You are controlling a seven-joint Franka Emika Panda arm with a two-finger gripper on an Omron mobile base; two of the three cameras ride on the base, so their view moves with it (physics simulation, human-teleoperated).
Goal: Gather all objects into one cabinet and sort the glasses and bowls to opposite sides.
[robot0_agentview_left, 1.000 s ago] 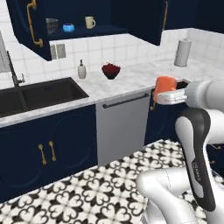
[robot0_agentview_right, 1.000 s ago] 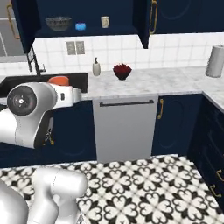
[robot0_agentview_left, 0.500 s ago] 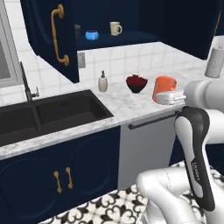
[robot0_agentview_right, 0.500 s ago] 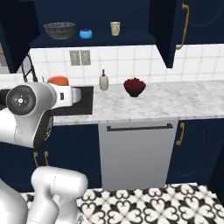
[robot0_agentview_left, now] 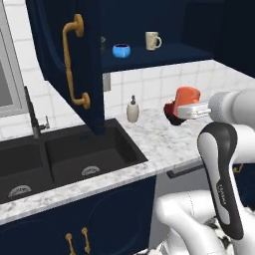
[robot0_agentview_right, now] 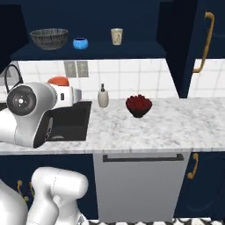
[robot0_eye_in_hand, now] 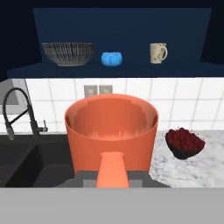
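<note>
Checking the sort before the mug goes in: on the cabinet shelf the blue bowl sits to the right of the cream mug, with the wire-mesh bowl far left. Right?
Not quite. The blue bowl sits left of the cream mug, between it and the wire-mesh bowl, which is indeed far left. The hand view shows it.

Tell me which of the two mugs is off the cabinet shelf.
The plain orange mug, held in the gripper; the cream mug stands on the shelf.

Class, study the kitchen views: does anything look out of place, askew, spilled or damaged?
Nothing is spilled, tipped or damaged. The orange mug is off the shelf, upright in the gripper. The wire-mesh bowl, blue bowl and cream mug stand upright in the open cabinet.
</note>
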